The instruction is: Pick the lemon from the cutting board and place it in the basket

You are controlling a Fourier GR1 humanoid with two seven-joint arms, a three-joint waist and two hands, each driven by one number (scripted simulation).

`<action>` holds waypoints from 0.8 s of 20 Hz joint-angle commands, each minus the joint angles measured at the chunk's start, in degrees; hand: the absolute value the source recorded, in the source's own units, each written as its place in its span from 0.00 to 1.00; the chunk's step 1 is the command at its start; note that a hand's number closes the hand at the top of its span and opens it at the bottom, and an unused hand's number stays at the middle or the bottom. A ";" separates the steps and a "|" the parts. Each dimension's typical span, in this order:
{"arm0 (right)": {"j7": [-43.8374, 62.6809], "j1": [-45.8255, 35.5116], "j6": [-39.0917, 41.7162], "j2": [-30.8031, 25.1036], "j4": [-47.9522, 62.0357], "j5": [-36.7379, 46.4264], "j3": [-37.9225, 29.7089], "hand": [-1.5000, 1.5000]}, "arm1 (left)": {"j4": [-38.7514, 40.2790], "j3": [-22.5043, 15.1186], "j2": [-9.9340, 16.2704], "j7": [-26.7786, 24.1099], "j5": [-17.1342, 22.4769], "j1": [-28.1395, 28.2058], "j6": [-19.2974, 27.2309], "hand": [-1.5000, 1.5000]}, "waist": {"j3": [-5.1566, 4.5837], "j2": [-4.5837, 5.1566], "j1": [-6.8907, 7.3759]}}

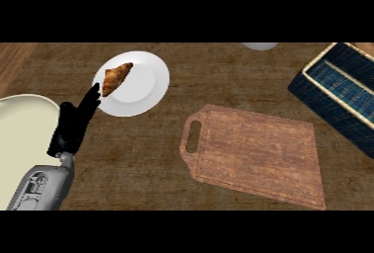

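A: So, head view first. What lies on the tabletop point(219, 69)?

B: A wooden board point(256, 153) with a handle slot at its left end sits right of the middle, tilted a little. Its top shows only bare wood; I see no lemon on it.

A: And the basket?

B: The basket point(337, 94) is at the right edge, dark blue weave with a pale rim, partly cut off by the frame. What shows of its inside looks like blue lining. I cannot find the lemon there either, so where it is I cannot tell.

A: What about the left side?

B: A white plate point(142, 86) stands up and left of the board, well apart from it. A croissant point(116, 77) lies on the plate's left part. A cream dish point(22, 143) fills the left edge.

A: The robot hand?

B: The left robot hand point(73, 126) comes up from the lower left on its grey forearm. Its fingers are straight, pointing up toward the plate, tips over the plate's left rim just left of the croissant. It has hold of nothing. The right robot hand does not show.

A: Anything else?

B: A pale round thing point(259, 45) peeks in at the top edge, too cut off to name.
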 commanded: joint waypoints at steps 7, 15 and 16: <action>-11.71 -4.87 -1.70 6.51 17.44 9.76 2.37 1.00 | 1.35 2.12 -0.18 -1.95 -0.10 0.41 -0.46 0.50 | -0.03 -0.12 -0.33; -13.13 -3.82 -3.58 13.11 28.56 7.73 -1.75 0.00 | 1.59 1.37 -0.56 -1.76 -1.27 -0.62 -1.03 0.50 | 0.02 -0.08 -0.56; -11.75 -8.01 -2.79 13.35 30.41 8.90 -1.64 0.00 | 2.31 2.13 -0.48 -1.35 -1.00 -0.81 -1.00 0.50 | 0.00 -0.03 -0.20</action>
